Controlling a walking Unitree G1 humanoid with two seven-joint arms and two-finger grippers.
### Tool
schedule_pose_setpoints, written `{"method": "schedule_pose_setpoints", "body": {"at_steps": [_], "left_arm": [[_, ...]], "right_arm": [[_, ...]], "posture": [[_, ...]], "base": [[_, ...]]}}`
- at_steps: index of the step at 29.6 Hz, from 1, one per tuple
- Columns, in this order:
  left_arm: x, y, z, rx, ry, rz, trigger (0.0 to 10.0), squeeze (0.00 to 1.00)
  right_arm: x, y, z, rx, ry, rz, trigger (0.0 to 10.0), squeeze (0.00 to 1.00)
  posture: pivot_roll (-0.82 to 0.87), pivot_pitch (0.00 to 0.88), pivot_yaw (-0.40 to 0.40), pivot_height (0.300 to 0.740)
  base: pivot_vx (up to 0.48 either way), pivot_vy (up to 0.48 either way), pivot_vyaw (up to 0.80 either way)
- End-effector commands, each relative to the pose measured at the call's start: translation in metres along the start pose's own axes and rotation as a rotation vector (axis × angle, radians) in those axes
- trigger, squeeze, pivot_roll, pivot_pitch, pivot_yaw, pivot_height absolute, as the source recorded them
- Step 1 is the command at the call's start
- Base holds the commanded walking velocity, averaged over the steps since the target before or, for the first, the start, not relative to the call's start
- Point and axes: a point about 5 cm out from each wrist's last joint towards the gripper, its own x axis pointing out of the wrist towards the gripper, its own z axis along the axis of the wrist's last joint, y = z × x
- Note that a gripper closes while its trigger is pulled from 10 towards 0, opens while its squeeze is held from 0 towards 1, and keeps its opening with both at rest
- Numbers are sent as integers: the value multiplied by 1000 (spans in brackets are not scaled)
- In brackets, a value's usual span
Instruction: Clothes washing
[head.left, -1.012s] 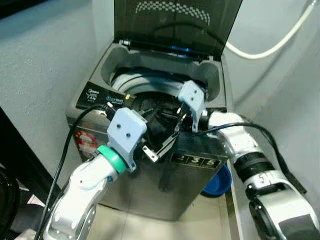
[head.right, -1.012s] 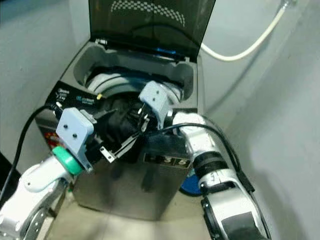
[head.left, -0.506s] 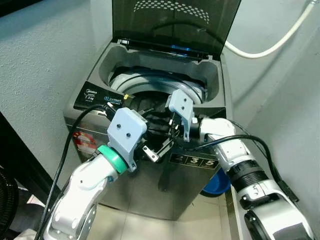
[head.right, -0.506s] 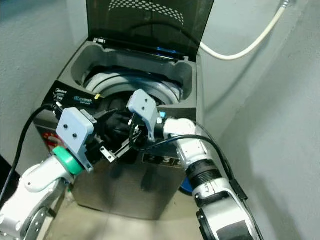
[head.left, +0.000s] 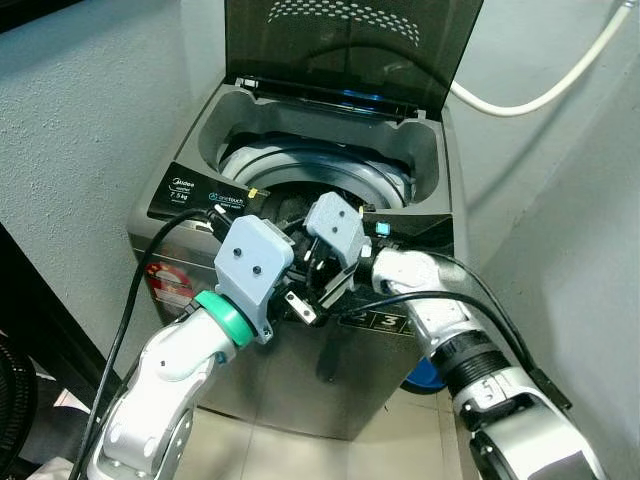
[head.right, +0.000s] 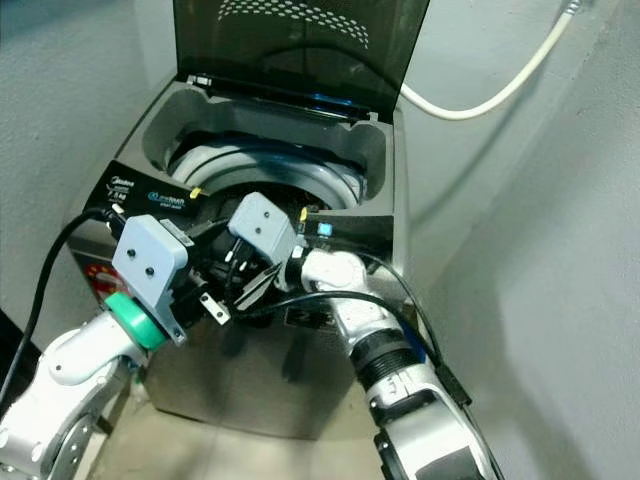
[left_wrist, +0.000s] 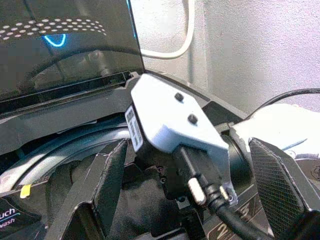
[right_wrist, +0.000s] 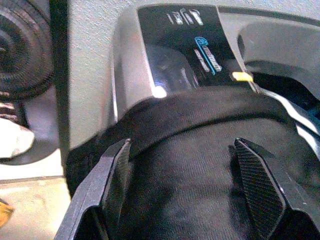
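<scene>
The grey top-loading washing machine (head.left: 190, 200) stands with its dark lid (head.left: 350, 50) raised and its drum (head.left: 300, 165) exposed. A black garment (right_wrist: 200, 165) lies bunched over the front rim of the opening. My right gripper (right_wrist: 182, 145) hovers just above that fabric, fingers (right_wrist: 112, 175) spread wide, open. In the eye views it sits at the front rim (head.left: 322, 280). My left gripper (left_wrist: 187, 145) is open too, facing the right wrist's grey camera housing (left_wrist: 170, 125) at close range. It hangs beside the front rim (head.left: 300, 298).
A white hose (head.left: 540, 95) runs along the wall behind the machine. A blue basin (head.left: 432, 375) sits on the floor at its right. The wall is close on the right. A black cable (head.left: 130, 290) trails from my left arm. A black fan (right_wrist: 20, 50) stands left of the washer.
My right gripper has swung left along the washer's front rim, ending right next to the left gripper over the black garment. The left arm has stayed put.
</scene>
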Motion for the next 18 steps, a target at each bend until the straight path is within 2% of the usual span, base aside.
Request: {"method": "schedule_pose_setpoints", "body": {"at_steps": [1,13,14,15,16,18], "left_arm": [[-1,-2,1,-7,-2,-6,10000,0],[0,-2,1,-8,-4,-6,10000,0],[0,-2,1,-8,-4,-6,10000,0],[0,-2,1,-8,-4,-6,10000,0],[0,-2,1,-8,-5,-6,10000,0],[0,-2,1,-8,-5,-6,10000,0]], "right_arm": [[-2,3,-9,-9,36,-10,10000,0],[-5,5,-19,-96,83,-35,10000,0],[-5,5,-20,-102,89,-34,8275,0],[-5,6,-21,-107,92,-35,5882,0],[-5,6,-22,-120,101,-38,2980,0],[-5,6,-22,-120,101,-38,2980,0]], "posture": [[119,44,-62,740],[120,38,-65,740],[120,36,-65,740],[120,36,-65,740],[120,36,-65,740],[120,36,-65,740]], "base": [[0,0,0],[0,0,0],[0,0,0],[0,0,0],[0,0,0],[0,0,0]]}}
